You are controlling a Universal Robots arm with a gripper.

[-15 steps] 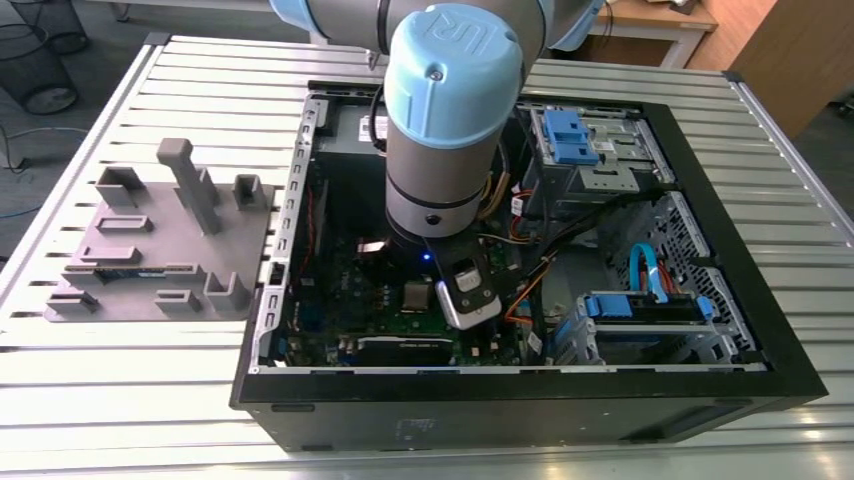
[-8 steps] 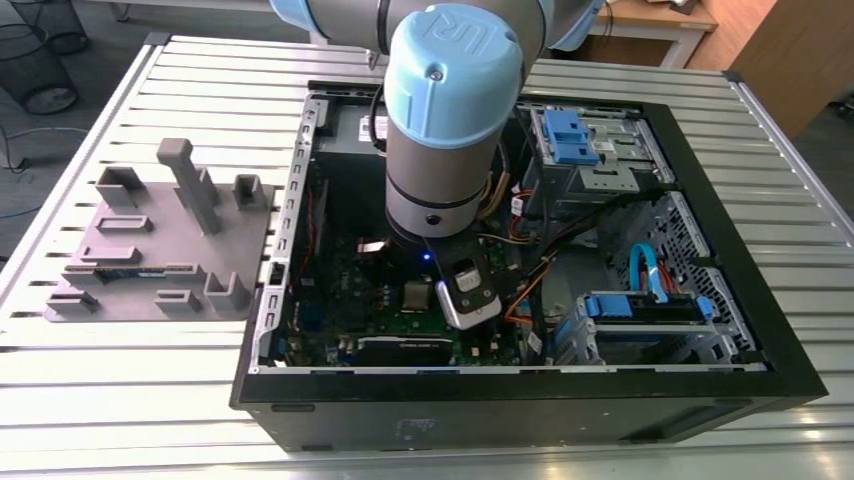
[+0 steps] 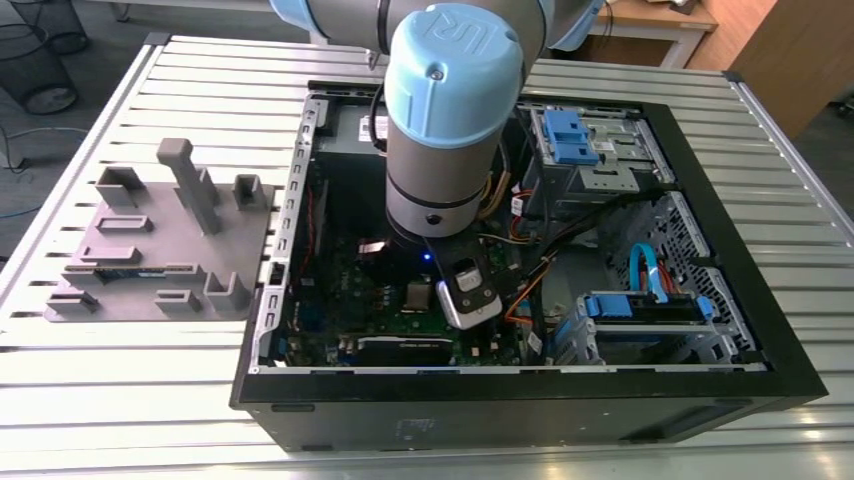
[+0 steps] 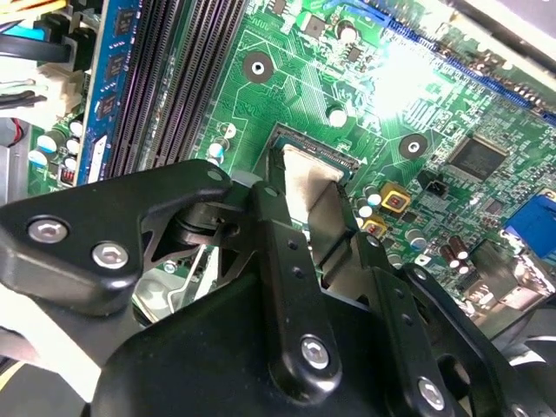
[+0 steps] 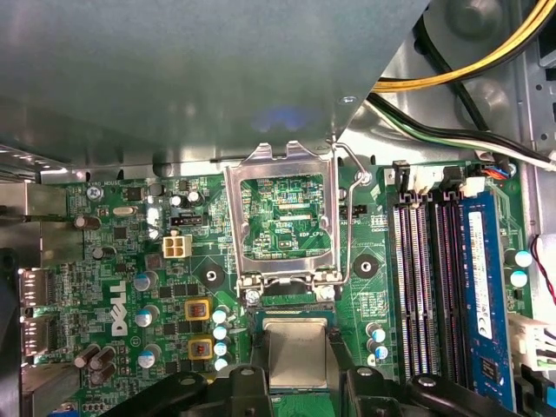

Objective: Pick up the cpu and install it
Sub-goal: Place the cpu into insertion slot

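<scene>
Fingers (image 4: pixel 278 243) pinch the cpu (image 5: pixel 300 352) by opposite edges, level at the socket (image 5: pixel 291 302); the retaining frame (image 5: pixel 287 155) stands open to admit it.

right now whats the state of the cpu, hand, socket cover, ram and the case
cpu, gripped at two sides, at the socket; seated or not, cannot tell
hand, shut on the cpu
socket cover, flipped open
memory stick, seated in its slot
black memory slots, empty
case, lying on its side, side panel off
</scene>
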